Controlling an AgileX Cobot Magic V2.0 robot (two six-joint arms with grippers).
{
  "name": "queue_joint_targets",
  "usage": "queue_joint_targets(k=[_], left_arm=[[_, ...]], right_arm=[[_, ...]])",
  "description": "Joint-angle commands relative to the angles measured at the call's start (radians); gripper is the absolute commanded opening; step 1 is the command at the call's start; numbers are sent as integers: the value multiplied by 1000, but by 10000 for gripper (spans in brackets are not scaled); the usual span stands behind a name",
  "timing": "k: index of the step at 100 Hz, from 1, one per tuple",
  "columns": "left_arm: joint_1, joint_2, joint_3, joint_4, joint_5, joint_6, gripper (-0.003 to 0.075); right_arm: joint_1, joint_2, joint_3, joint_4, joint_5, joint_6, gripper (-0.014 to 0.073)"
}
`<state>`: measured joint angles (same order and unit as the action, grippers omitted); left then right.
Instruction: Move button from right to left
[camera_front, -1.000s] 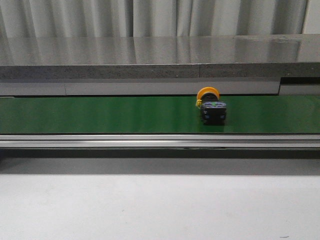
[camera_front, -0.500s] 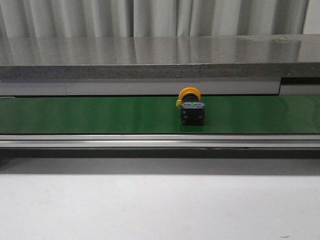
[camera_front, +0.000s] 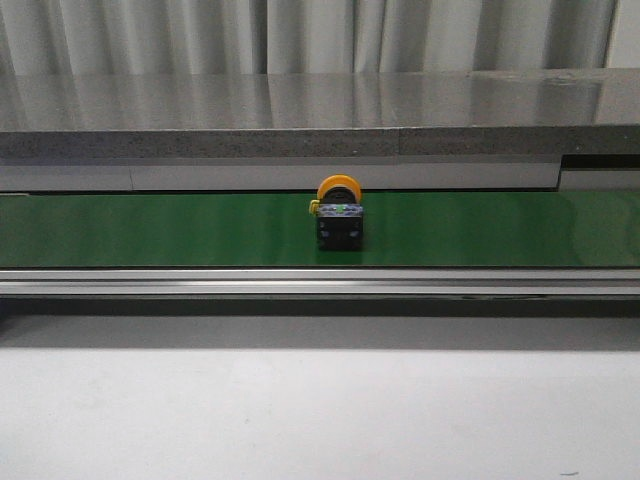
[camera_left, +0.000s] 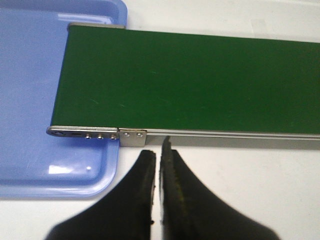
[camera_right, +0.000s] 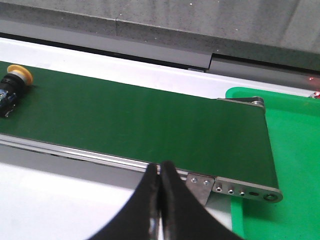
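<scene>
Both fingers pressed together | button (camera_front: 338, 218) mid-belt (camera_front: 150, 230), well apart

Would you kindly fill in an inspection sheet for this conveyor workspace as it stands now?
Surface: green belt runs across a white table.
Job's things: button lies on the belt near the middle of the front view, orange cap facing away.
Clutter: blue tray under the belt's left end; green tray under its right end.
Grippers: left gripper and right gripper both shut, empty, near the belt ends.
Cables: nothing seen.
Surroundings: grey ledge, curtain behind.
</scene>
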<state>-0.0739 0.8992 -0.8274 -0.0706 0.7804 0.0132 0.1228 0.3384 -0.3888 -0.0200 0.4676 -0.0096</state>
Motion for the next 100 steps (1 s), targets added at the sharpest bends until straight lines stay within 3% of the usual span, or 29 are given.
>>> queue_joint_targets(k=[1, 13, 32, 39, 57, 74, 100], left_arm=[[-1, 19, -35, -17, -52, 10, 10], [-3, 31, -35, -19, -52, 51, 123], [-3, 31, -35, -19, -57, 53, 552], [-3, 31, -35, -19, -57, 53, 651], [-3, 31, -35, -22, -69, 53, 664], [-9, 67, -73, -183, -54, 139, 664], [-122, 258, -194, -220, -63, 152, 664]], right_arm=[[2, 1, -28, -1, -67, -7, -68], [2, 1, -28, -1, -67, -7, -68], [2, 1, -28, -1, -67, -7, -68], [2, 1, -28, -1, -67, -7, -68], [2, 1, -28, -1, -67, -7, -68], [2, 1, -28, -1, -67, -7, -68], [2, 1, -28, -1, -67, -7, -68]])
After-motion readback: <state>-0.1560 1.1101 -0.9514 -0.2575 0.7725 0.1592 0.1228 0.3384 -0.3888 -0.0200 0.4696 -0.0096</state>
